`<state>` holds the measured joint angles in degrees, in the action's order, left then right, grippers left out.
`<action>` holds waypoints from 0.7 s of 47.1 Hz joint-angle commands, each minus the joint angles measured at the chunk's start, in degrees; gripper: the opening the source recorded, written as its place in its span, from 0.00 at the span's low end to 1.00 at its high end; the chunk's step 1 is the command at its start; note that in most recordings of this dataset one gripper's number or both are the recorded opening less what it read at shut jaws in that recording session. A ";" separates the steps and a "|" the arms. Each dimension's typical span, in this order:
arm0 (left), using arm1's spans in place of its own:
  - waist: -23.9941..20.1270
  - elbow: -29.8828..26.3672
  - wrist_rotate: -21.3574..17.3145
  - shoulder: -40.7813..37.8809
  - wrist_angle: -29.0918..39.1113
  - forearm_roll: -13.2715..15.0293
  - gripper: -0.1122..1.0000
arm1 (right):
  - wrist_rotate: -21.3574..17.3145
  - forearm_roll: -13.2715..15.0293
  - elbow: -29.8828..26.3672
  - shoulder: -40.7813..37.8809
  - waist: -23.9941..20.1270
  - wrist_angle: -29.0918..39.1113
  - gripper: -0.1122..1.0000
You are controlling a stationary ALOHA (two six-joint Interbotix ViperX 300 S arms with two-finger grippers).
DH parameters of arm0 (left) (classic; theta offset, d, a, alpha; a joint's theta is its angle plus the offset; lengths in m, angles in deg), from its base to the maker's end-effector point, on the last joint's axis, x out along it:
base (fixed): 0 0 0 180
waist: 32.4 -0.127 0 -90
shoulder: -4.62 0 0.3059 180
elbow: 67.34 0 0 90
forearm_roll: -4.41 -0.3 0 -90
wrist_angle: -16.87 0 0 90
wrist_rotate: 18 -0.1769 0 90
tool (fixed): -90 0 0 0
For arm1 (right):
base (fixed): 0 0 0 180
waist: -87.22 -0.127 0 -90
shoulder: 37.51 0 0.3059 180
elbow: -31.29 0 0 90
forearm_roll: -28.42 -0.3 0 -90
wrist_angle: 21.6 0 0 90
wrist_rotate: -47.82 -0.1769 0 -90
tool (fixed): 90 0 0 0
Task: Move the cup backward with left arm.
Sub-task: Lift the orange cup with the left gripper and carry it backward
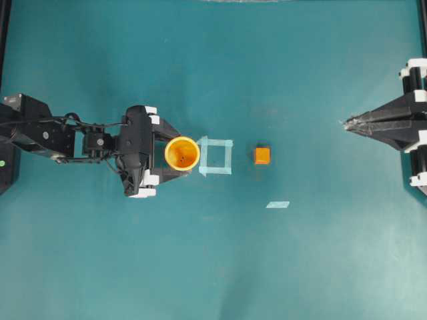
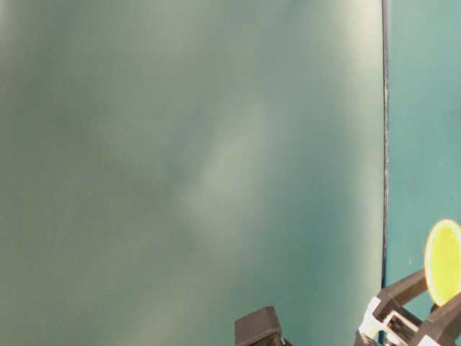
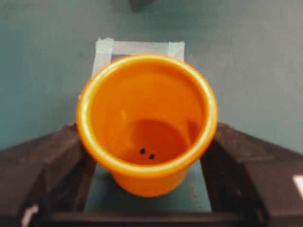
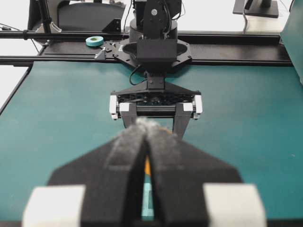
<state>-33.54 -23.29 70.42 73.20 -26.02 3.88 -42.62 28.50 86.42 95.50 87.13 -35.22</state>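
**Cup between the left hand's fingers, beside the tape square**

Bench (image 1: pixel 280 267): teal surface, seen whole from overhead.

Cup (image 1: pixel 182 153): round, yellow-orange rim, darker orange inside, upright with its mouth up. It stands left of centre in the overhead view, its far edge at the near side of the tape square. The left wrist view shows two small dark spots on its inner floor, and the tape square just behind it.

Left hand (image 1: pixel 179 154): black, with white parts on the finger mounts. Its fingers are spread wide, one on each side of the cup. In the left wrist view both fingers sit close against the cup's wall under the rim; whether they press on it cannot be told. The left arm (image 1: pixel 40 133) reaches in from the left edge of the overhead view.

Tape square (image 1: pixel 215 156): pale tape outline on the bench, between cup and cube.

Cube (image 1: pixel 262 155): small, orange, right of the tape square and apart from it.

Tape strip (image 1: pixel 277 205): short pale piece, lying alone nearer the bottom of the overhead view, below and right of the cube.

Right hand (image 1: pixel 347 123): at the right edge, well apart from all items, fingers pressed together to a point, holding nothing.

Tape roll (image 4: pixel 94 40): teal, on the black frame behind the left arm, in the right wrist view.
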 commanded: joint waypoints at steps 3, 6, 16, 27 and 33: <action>-0.35 -0.35 -0.44 1.05 -0.62 -0.09 0.67 | -0.09 -0.09 -1.76 -0.26 0.00 -0.18 0.10; -0.79 -0.35 -0.53 1.14 -0.62 0.00 0.67 | -0.09 -0.09 -1.58 -0.18 -0.09 -0.18 0.10; -4.31 -0.18 -0.62 2.11 -0.53 -0.09 0.67 | -0.18 -0.09 -1.76 -0.18 -0.09 -0.18 0.10; -10.90 -0.18 -0.70 4.39 -0.35 0.00 0.67 | -0.18 -0.09 -1.58 -0.26 -0.09 -0.18 0.10; -14.33 -0.53 -0.79 4.57 -0.35 -0.09 0.67 | -0.18 -0.09 -1.58 -0.35 -0.09 0.09 0.10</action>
<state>-46.11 -23.11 69.80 76.28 -26.02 3.88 -42.71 28.50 86.33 95.50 87.13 -35.05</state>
